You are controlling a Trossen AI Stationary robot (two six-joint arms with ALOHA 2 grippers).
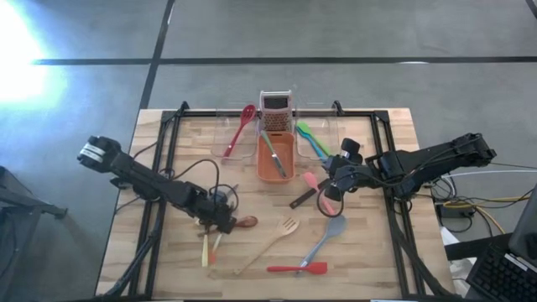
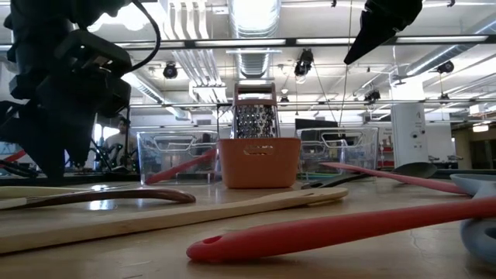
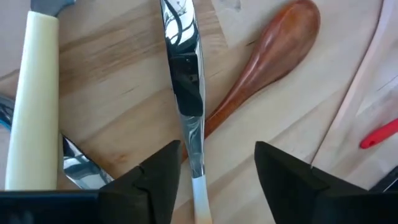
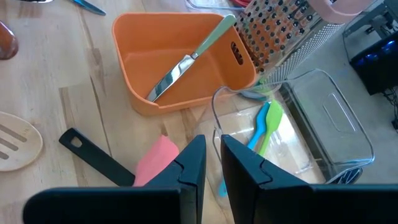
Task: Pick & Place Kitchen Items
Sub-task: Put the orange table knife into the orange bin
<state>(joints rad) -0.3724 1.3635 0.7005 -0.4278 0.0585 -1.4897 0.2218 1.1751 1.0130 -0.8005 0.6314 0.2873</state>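
A pale wooden table stood on a grey floor, with an open workshop hall showing beyond it in the low view. Nearest the front edge lay a red silicone spatula, and just behind it a grey-blue ladle with a blue handle and a slotted wooden spatula. To the left, two pale-handled knives lay beside a dark brown wooden spoon.

The left gripper was down at the table over a shiny steel table knife, its two dark fingers spread wide, one on each side of the blade; the wooden spoon lay just beside that knife.

Farther back and to the right, the right gripper hung above the table with its fingers drawn almost together, holding nothing visible. Below it lay a pink spatula and a black-handled utensil.

Behind these stood an orange rectangular tub with a green-handled knife inside, a metal box grater behind it, a clear plastic tub on the left holding a red spoon, and another clear tub on the right holding green and blue utensils.
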